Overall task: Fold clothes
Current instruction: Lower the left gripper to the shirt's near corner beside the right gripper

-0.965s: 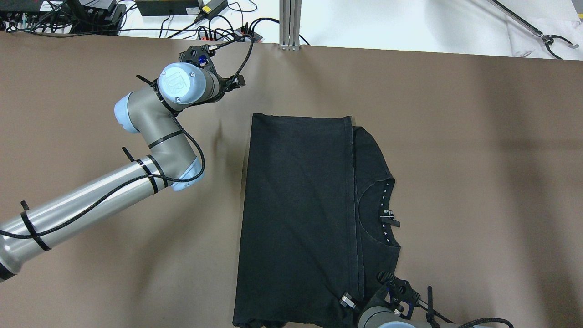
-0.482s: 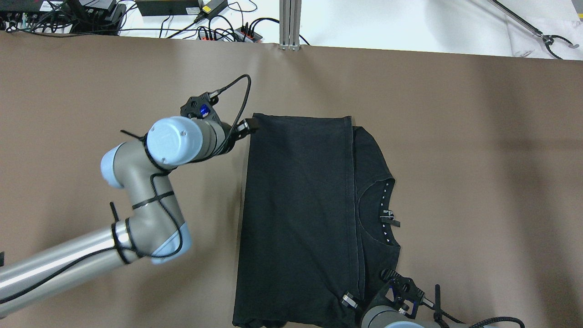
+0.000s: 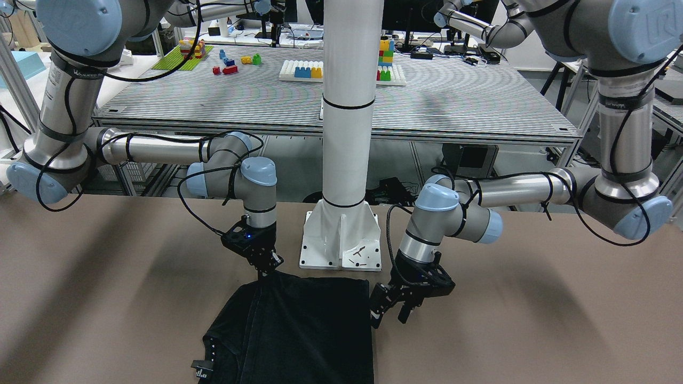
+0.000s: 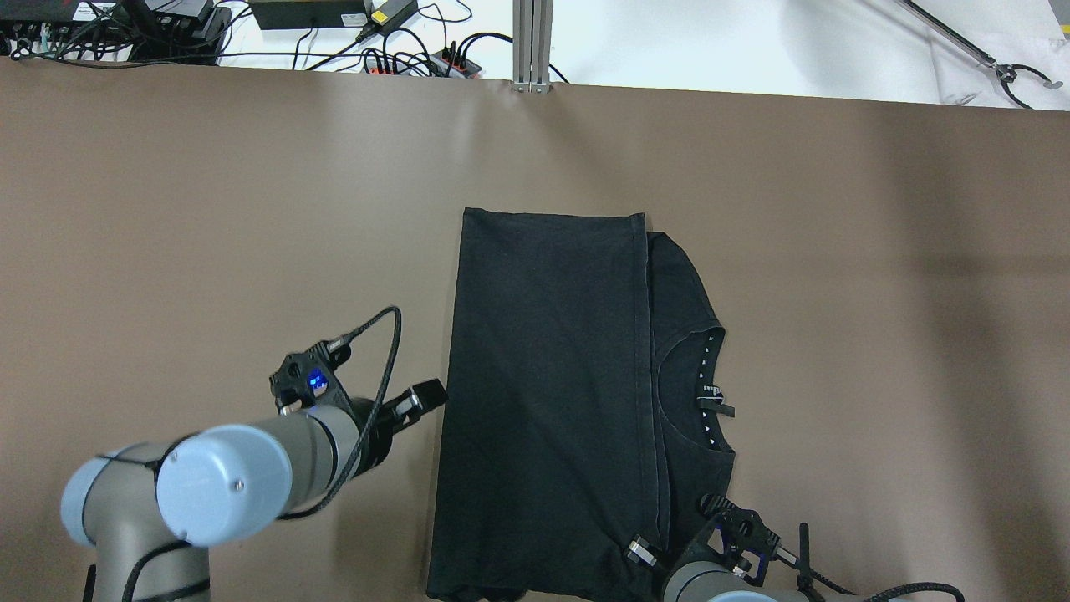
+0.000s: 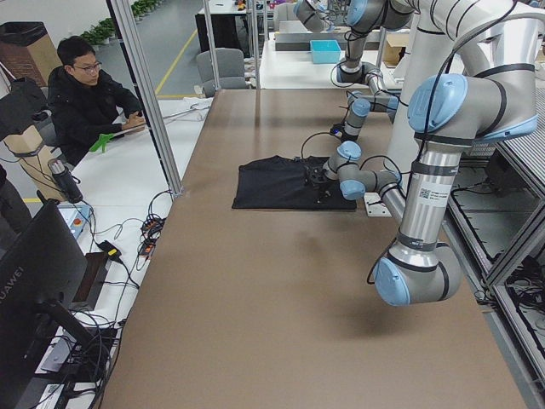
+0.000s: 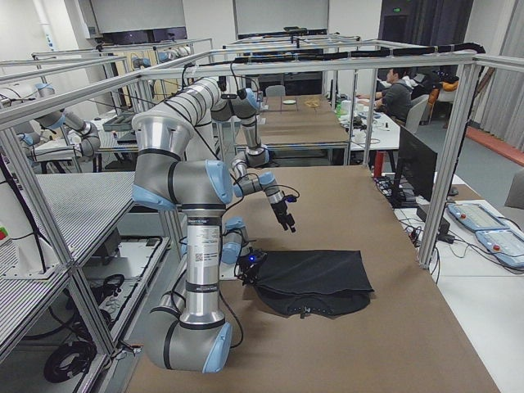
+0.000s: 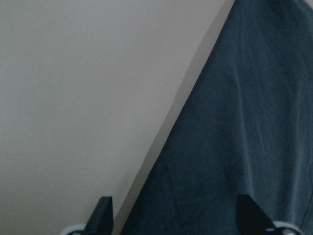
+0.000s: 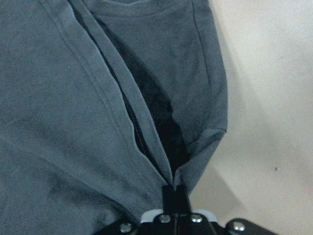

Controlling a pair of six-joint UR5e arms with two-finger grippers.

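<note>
The black shirt lies flat on the brown table, folded lengthwise, with its collar showing on the right. My left gripper is open and empty, just beside the shirt's left edge. In the left wrist view the cloth edge runs between its spread fingertips. My right gripper is shut on the shirt's near hem, and the right wrist view shows it pinching a fold of the cloth. The front view shows the left gripper, the right gripper and the shirt.
The white pillar base stands just behind the shirt, between the two arms. Cables and power strips lie beyond the table's far edge, by an aluminium post. A person sits beyond the far side of the table.
My left arm has swung from the shirt's far left corner back towards the robot, along the shirt's left edge. The right gripper has stayed on the near hem. The shirt has not moved.
</note>
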